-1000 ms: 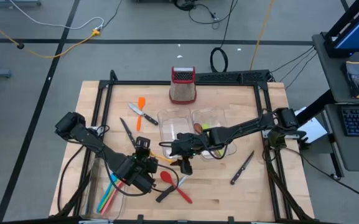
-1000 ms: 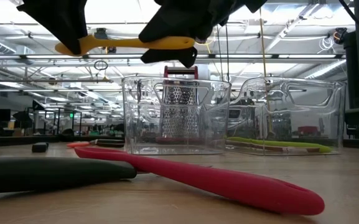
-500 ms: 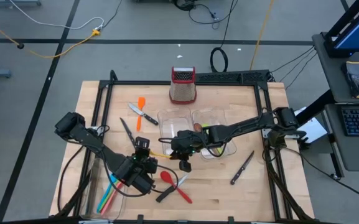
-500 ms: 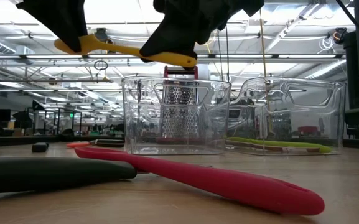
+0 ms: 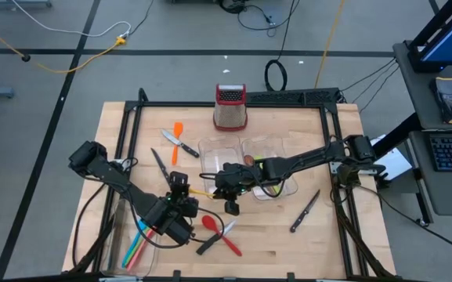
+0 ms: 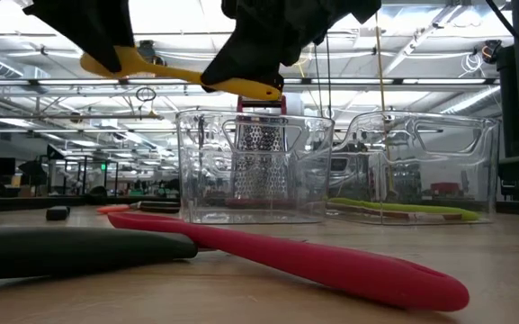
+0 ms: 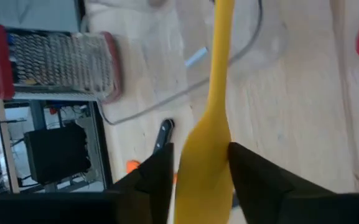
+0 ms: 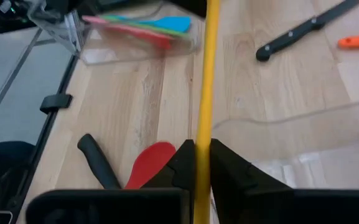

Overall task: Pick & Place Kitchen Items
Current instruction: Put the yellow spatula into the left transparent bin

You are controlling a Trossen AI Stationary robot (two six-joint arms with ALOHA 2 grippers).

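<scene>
Item in play: yellow spatula [image 6: 180, 76], in the air above the surface, spanning from the left tool [image 7: 199, 163] to the right tool [image 8: 202, 163].
Right tool: fingers pinched narrow on the spatula's thin handle; a second ago spread wide around it, so a fresh grip.
Left tool: blade end of the spatula lying between the fingers, which look slightly parted; grip just slackened after being tighter half a second ago; whether still pressing the blade, cannot tell.
Change: hand-over under way, weight passing from left tool to right tool; spatula tilted a little since a second ago, handle end lower.
Meaning for the task: likely carried next by the right tool to a clear tray [image 5: 218, 153] just behind it; release by the left tool not yet plainly complete.
Below the tools: red spatula [image 5: 219, 234] and a black-handled utensil [image 5: 207, 244] flat on the surface, untouched.
Beside the left tool: clear tray [image 5: 124, 235] already holding pink, blue and green utensils [image 5: 138, 241].
Beyond the right tool: black-handled knife [image 5: 304, 211] on the surface; grater [image 5: 229, 108] at the far edge.
Risk: spatula slipping if the left tool pulls away before the pinch on the thin handle is firm.
</scene>
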